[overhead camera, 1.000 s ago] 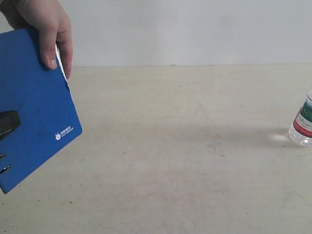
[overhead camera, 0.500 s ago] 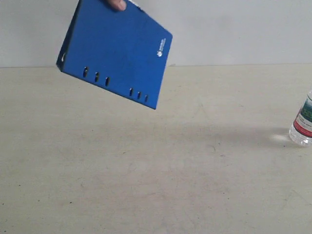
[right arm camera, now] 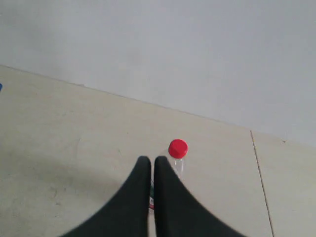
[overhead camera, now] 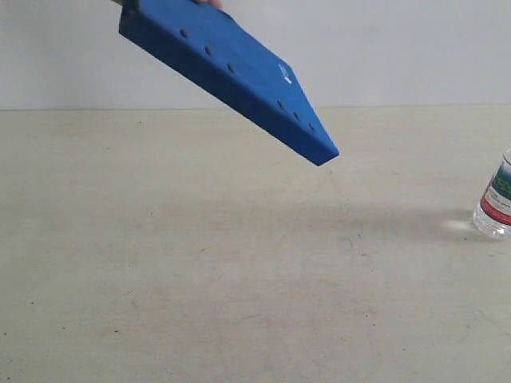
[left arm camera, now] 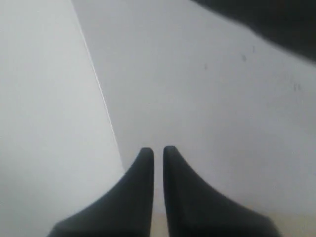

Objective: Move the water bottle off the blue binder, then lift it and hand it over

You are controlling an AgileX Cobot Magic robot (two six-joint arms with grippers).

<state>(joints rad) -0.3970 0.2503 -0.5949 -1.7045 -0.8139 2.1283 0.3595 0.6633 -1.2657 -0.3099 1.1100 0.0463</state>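
The blue binder point(overhead camera: 231, 76) hangs in the air at the upper left of the exterior view, tilted with its low corner toward the right and its holed edge facing the camera. A person's hand point(overhead camera: 209, 2) holds it at the top edge. The water bottle point(overhead camera: 497, 206) stands upright on the table at the far right, cut by the frame edge. In the right wrist view its red cap point(right arm camera: 177, 148) shows just beyond my right gripper point(right arm camera: 151, 159), which is shut and empty. My left gripper point(left arm camera: 158, 149) is shut on nothing and faces a pale wall. Neither gripper shows in the exterior view.
A beige table point(overhead camera: 239, 279) fills the lower part of the exterior view, with a pale wall point(overhead camera: 383, 48) behind it. A seam in the tabletop point(right arm camera: 261, 182) runs near the bottle in the right wrist view.
The hand has carried the binder from the left edge up and to the right, turning it so it is now seen nearly edge-on. The bottle has stayed in place.
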